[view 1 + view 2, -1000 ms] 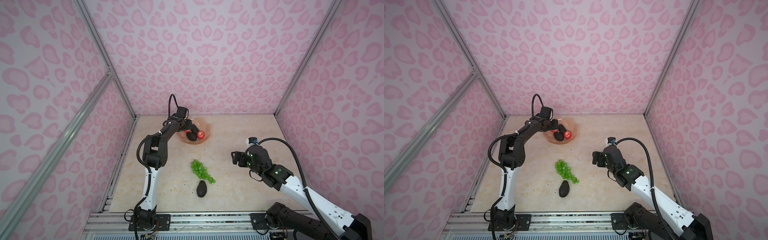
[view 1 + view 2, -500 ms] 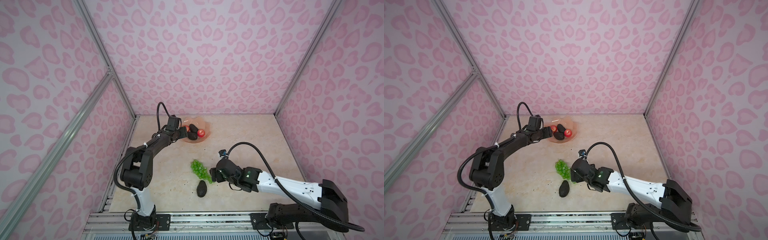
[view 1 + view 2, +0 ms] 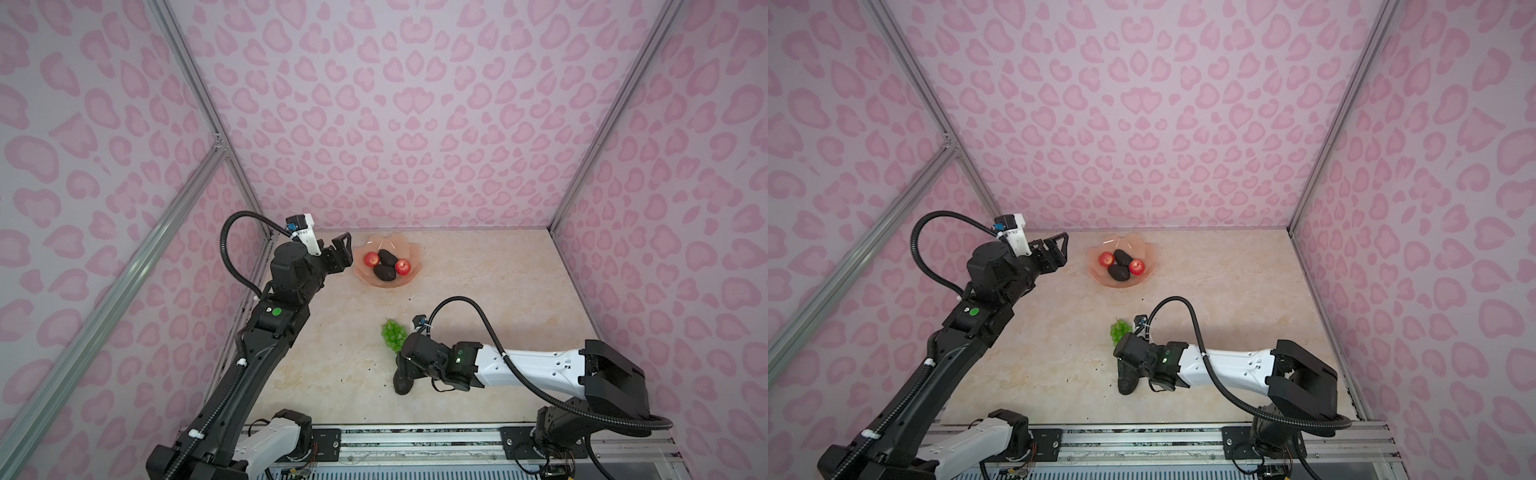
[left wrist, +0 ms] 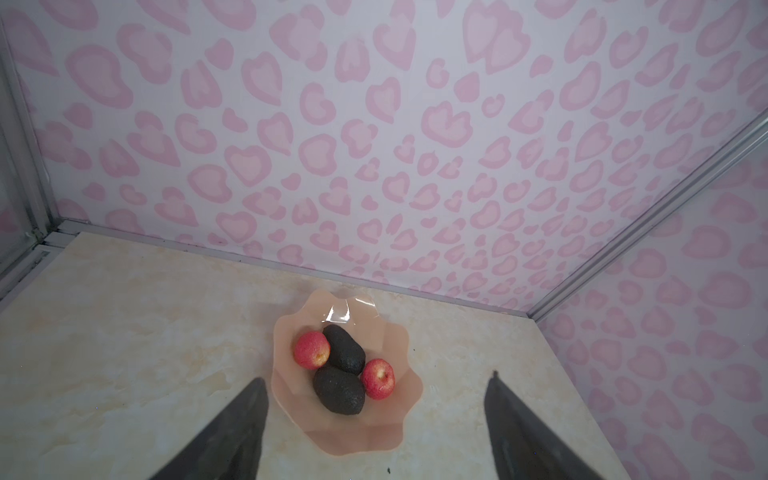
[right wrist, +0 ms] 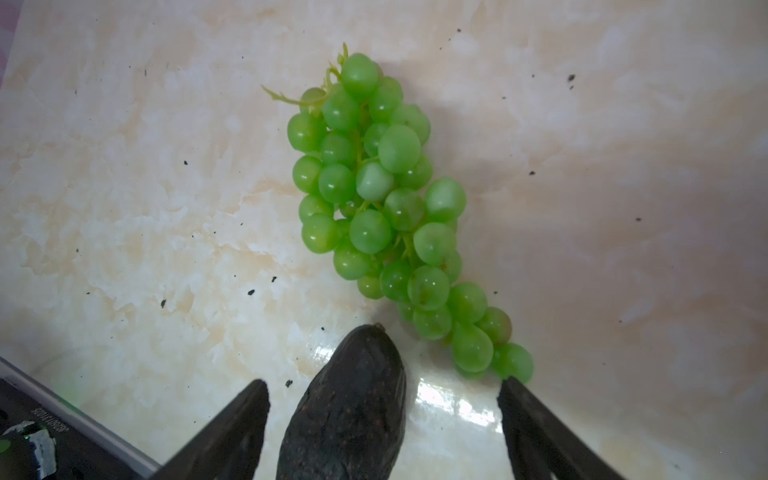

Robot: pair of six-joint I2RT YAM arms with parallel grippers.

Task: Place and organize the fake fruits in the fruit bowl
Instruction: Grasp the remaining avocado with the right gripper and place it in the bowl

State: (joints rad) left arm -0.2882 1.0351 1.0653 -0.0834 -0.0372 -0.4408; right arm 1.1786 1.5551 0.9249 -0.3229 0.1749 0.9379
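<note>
Here, well short of the bowl, my right gripper straddles the avocado, jaws spread either side, ready to pinch. The grapes lie just beyond, toward the bowl. Beside the bowl my left gripper hangs spread and empty, leaving room.

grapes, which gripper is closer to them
Right. The right gripper is right beside the grapes, open around the neighbouring avocado; the left gripper is far off, by the fruit bowl.

The right arm's black gripper hid the upper part of the dark pear-shaped avocado and part of the green grape bunch.
</note>
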